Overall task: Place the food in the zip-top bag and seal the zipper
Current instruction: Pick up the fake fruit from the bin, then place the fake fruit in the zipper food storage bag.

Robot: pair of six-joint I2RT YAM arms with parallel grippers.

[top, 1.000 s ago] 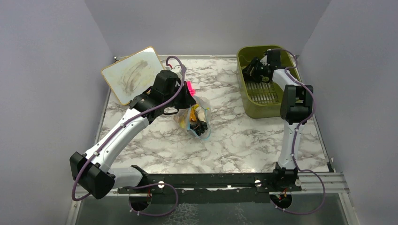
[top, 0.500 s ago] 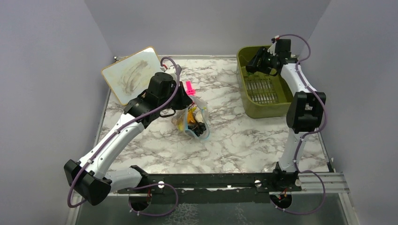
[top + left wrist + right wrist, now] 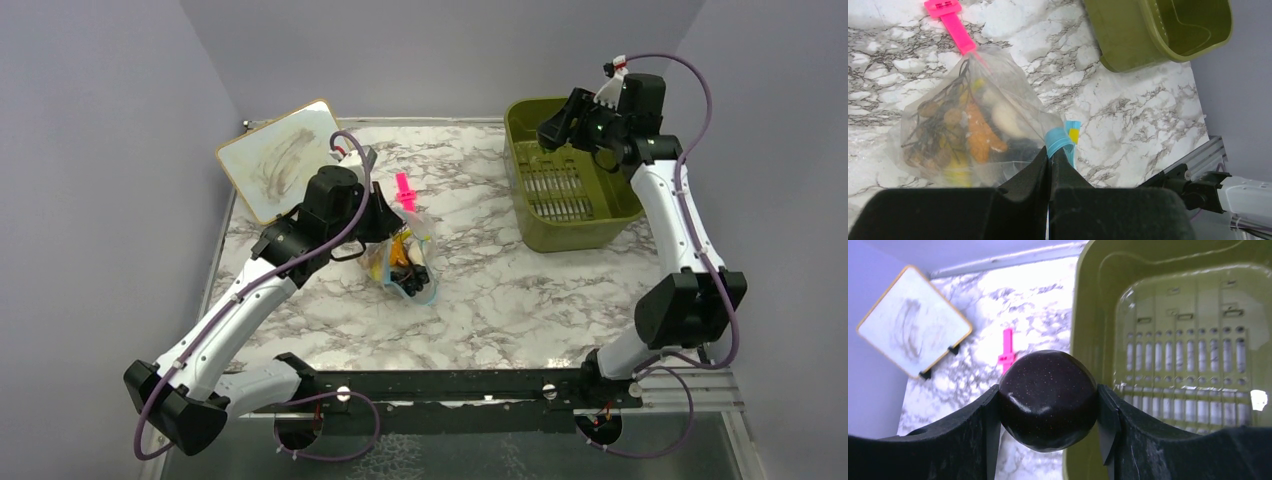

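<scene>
2 arms. The left reaches forward, its left gripper [image 3: 1049, 152] pinching the zipper [image 3: 1058, 141] of 1 zip-top bag [image 3: 1005, 70] lying mid-table, food [image 3: 979, 131] inside. The right arches high above 1 olive bin [image 3: 1096, 275], its right gripper [image 3: 1048, 401] clamping 1 dark round piece [image 3: 1048, 387].

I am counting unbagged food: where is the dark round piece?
In the right wrist view the dark round piece sits between the fingers of the right gripper, over the left rim of the olive-green bin at the far right.
</scene>
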